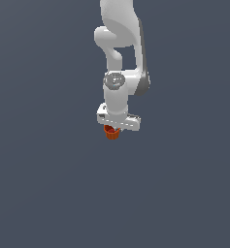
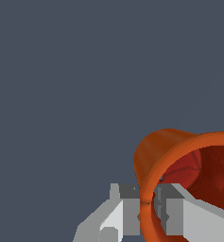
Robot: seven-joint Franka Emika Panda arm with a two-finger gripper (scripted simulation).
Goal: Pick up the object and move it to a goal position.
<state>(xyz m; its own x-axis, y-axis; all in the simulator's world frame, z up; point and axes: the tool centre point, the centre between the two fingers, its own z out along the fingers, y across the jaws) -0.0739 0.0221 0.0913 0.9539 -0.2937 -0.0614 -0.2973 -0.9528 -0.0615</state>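
The white Panda arm (image 1: 120,53) comes down from the top of the exterior view and ends at mid-frame, with its wrist pointing straight down over a plain dark grey-blue ground (image 1: 48,193). No table edge, marker or goal target shows in either view, so where the goal lies cannot be told from these pictures.

Below the wrist is the white gripper (image 1: 115,127), its broad body set crosswise and wider than what it carries. In the wrist view the two grey fingers (image 2: 123,208) sit close together with the cup's rim wall between them: one finger lies outside the wall and the other inside the mouth. The jaws are nearly closed and pinch the rim rather than spanning the whole body.

The small orange-red ribbed cup (image 1: 111,132) hangs just under the gripper, toward the exterior view's left of the gripper's middle, and tapers downward. No shadow or contact shows beneath it, so it seems lifted, though its height cannot be judged.

By this reading the pick-up is made and the carrying step is in hand. The next move calls for a steady transfer to the goal with the pinch kept firm, since a one-wall hold could let the cup swing or slip.
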